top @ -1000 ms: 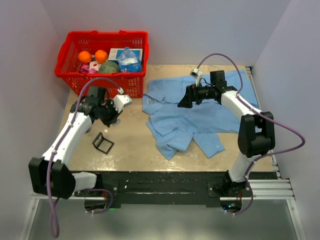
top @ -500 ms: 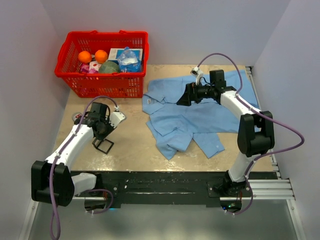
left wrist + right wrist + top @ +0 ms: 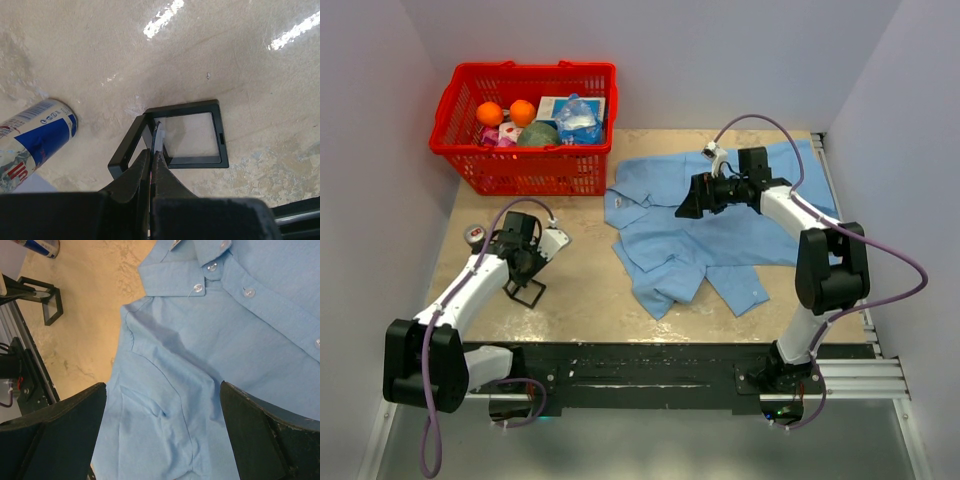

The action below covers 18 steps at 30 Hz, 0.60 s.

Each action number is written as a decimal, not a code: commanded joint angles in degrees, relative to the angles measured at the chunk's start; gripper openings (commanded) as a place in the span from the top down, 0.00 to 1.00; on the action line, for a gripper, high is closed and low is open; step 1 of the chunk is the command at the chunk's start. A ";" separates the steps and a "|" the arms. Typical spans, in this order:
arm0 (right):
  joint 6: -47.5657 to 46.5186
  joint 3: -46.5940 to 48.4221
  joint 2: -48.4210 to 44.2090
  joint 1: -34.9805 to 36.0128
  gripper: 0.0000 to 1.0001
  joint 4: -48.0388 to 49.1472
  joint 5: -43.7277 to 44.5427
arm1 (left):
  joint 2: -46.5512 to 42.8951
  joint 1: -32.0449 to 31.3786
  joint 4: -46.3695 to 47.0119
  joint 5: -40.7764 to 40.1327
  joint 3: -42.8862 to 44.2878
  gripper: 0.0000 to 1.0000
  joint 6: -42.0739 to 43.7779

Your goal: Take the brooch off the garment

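Note:
The light blue shirt (image 3: 720, 235) lies crumpled on the right half of the table and fills the right wrist view (image 3: 210, 340). No brooch shows on it. My left gripper (image 3: 527, 272) is shut, its tips (image 3: 151, 150) over the far left side of the black square frame (image 3: 200, 162). A thin dark sliver with a pale side, seemingly the brooch (image 3: 156, 134) edge-on, sticks out between the tips. My right gripper (image 3: 686, 207) hovers open above the shirt's chest near the collar, jaws wide (image 3: 162, 390), holding nothing.
A red basket (image 3: 525, 175) of groceries stands at the back left. A blue and silver can (image 3: 473, 233) lies left of my left arm, also in the left wrist view (image 3: 35, 135). The black frame (image 3: 525, 292) sits near the front left.
My left gripper has moved toward the near edge, from beside the basket down onto the black frame, uncovering the can. My right gripper has shifted slightly and stays open over the shirt.

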 commanded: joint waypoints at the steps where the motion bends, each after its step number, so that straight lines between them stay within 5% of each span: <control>1: -0.84 -1.36 -3.75 0.13 0.01 0.70 0.84 | -0.50 0.27 2.42 -1.31 -1.08 1.00 -0.14; 18: -0.84 -0.48 -2.09 0.22 0.01 0.61 0.40 | -3.49 -2.10 -2.07 -1.39 -0.82 1.00 -2.77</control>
